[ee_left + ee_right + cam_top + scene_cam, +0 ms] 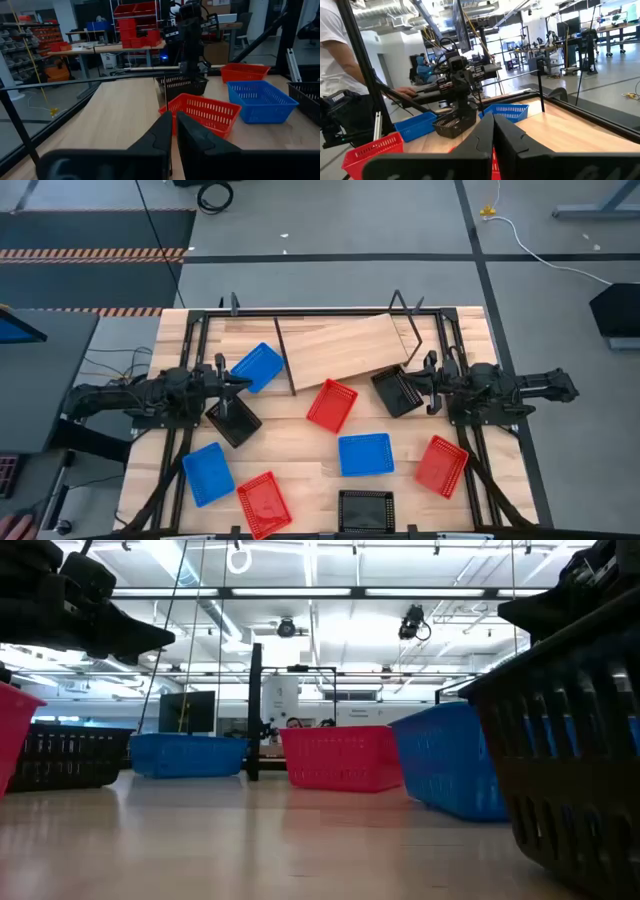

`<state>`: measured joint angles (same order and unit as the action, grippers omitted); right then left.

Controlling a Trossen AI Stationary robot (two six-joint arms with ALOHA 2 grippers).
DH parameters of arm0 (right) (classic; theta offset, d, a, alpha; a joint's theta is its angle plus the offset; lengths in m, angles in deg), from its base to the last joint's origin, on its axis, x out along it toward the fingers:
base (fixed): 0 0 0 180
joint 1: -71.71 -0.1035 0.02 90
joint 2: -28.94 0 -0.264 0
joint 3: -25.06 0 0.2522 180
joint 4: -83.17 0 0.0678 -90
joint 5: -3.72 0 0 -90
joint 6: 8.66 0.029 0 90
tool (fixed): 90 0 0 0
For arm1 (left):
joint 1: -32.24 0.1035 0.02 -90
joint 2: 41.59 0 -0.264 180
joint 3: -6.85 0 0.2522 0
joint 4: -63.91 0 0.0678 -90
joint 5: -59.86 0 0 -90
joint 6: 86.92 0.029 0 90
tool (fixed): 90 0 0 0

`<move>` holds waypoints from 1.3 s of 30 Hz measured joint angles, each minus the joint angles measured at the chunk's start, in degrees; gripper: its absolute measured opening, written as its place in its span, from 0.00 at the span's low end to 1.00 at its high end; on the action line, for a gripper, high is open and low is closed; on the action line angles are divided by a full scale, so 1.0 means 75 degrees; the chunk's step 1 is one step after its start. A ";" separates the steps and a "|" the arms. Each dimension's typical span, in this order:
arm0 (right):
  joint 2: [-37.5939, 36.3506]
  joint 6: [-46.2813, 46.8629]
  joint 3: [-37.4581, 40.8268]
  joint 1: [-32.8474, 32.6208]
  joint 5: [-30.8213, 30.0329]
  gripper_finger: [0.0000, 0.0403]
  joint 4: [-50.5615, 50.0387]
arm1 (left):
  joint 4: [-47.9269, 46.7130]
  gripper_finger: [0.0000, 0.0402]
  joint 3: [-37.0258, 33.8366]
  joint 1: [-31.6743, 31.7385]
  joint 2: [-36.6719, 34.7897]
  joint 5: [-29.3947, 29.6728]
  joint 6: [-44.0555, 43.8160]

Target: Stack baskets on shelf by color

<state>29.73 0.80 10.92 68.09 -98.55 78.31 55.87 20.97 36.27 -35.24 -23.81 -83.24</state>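
At the front edge of the pale wooden bench (pixel 300 435), a black basket (pixel 364 510) sits alone, with a red basket (pixel 263 503) and a blue basket (pixel 208 473) to its left and another red basket (pixel 441 465) to its right. A second blue basket (pixel 365 454) lies just behind the black one, and a third red basket (pixel 332 404) rests tilted near the bench's middle.

Behind that row, both arms reach in from the sides. The left claw (pixel 235 392) has its fingers pressed together on nothing, well above the left-hand black basket (pixel 232 420). The right claw (pixel 412 383) is likewise shut and empty above the right-hand black basket (pixel 397 391), close to the shelf's near right corner.

Farther back, the third blue basket (pixel 257 366) lies beside the left end of the shelf (pixel 340 345), whose light plank sits askew across the back of the bench between black wire ends and carries no baskets.

Beyond the bench spreads a grey floor crossed by dark lines, with a hazard-striped strip (pixel 95 253) at the left and a loose cable (pixel 520 230) at the right. The wrist views take in a workshop of benches, stacked red bins (pixel 135 22) and exposed ceiling ducts. A person in a white shirt (pixel 340 45) stands close by, and a seated person in blue (pixel 422 65) is farther off.
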 joint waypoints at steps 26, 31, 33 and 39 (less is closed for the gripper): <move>-0.0001 -0.0002 -0.0001 0.0000 0.0001 0.03 -0.0001 | -0.0001 0.08 -0.0002 0.0002 0.0002 0.0002 0.0002; 0.0001 0.0000 0.0001 0.0000 0.0000 0.03 0.0001 | -0.0002 0.09 0.0000 0.0000 0.0000 0.0000 0.0000; 0.0001 -0.0003 0.0001 0.0000 0.0000 0.03 -0.0001 | -0.0003 0.09 -0.0003 0.0003 0.0001 0.0000 0.0002; 0.0001 0.0000 0.0001 0.0000 0.0000 0.03 0.0001 | -0.0001 0.08 -0.0003 0.0001 0.0000 0.0003 0.0000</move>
<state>29.74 0.80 10.93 68.09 -98.55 78.31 55.86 20.95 36.28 -35.24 -23.79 -83.24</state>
